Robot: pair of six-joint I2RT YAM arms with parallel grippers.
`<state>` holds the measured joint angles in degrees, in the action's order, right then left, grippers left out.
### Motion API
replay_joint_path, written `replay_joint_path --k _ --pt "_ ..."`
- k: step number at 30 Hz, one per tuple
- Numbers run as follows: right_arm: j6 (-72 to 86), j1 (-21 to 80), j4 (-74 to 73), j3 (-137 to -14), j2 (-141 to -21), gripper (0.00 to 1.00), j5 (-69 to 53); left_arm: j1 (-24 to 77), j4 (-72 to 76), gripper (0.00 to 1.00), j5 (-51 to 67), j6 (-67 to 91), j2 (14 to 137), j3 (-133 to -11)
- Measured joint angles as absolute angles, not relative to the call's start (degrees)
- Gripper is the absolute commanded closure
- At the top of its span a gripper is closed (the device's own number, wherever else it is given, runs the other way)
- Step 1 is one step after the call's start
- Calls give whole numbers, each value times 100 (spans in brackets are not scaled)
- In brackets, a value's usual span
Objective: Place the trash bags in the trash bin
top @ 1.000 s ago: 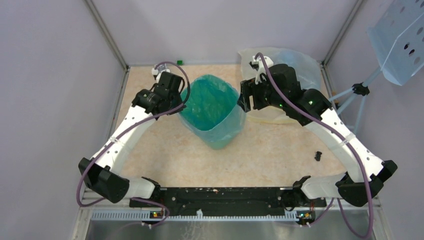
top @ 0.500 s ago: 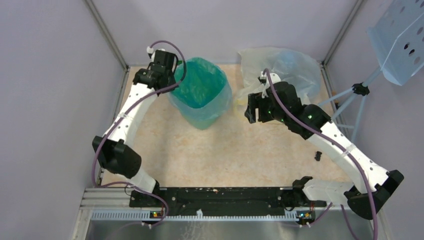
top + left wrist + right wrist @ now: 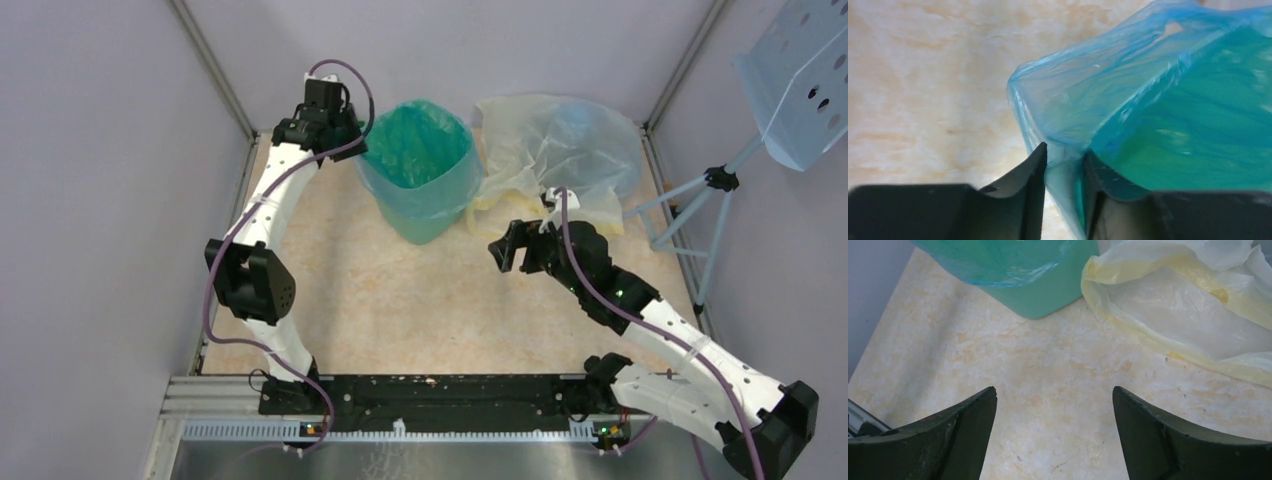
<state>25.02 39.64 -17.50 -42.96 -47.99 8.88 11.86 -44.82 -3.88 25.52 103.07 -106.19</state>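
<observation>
The green trash bin (image 3: 425, 228) stands upright at the back middle, lined with a light blue trash bag (image 3: 415, 160) folded over its rim. My left gripper (image 3: 345, 150) is opening on the blue bag (image 3: 1128, 90) at the bin's left rear corner; in the left wrist view the gripper (image 3: 1064, 155) still has the film between its fingers at the rim. Pale yellowish trash bags (image 3: 560, 150) lie crumpled at the back right, touching the bin. My right gripper (image 3: 505, 250) is open and empty over bare table, in front of the yellowish bags (image 3: 1188, 310) and right of the bin (image 3: 1048, 290).
A light blue perforated panel on a tripod (image 3: 795, 80) stands inside the right wall. Grey walls and metal corner posts close the table on three sides. The black arm base rail (image 3: 440, 390) runs along the near edge.
The bin with its blue bag has moved toward the back wall, carried by my left gripper. My right gripper has left the bin's right rim and drawn back toward the front.
</observation>
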Motion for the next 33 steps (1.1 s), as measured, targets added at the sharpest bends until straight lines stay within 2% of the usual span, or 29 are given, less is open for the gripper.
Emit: replay_joint_path --k 2,5,8,10,13,19,24,27,33 --pt "2510 3962 -1428 -4182 -4794 14 913 1208 -4292 31 -183 2635 10328 -10619" --pt "2379 3962 -1059 -4108 -4788 14 1039 1232 -4097 14 5 2797 10331 -10619" --pt "2053 3962 -589 -3988 -4724 14 1280 1232 -4012 2 71 2864 10311 -10621" --pt "1817 3959 -250 -3826 -4615 14 1420 1232 -4001 1 89 2875 10241 -10604" --pt "1584 3959 298 -3433 -4368 6 1789 1232 -3830 1 51 2880 9771 -10210" --pt "1533 3874 530 -3118 -4322 5 2698 1229 -2893 1 -368 2668 7695 -8246" --pt "1898 2808 659 -2906 -4248 5 2414 1227 -1627 1 -864 2222 5892 -6208" --pt "2217 1570 838 -2641 -4132 5 2147 1225 -843 1 -1177 2106 5129 -4856" --pt "1780 1321 1184 -2248 -4141 5 2204 1225 176 1 -1350 2115 4764 -2895"
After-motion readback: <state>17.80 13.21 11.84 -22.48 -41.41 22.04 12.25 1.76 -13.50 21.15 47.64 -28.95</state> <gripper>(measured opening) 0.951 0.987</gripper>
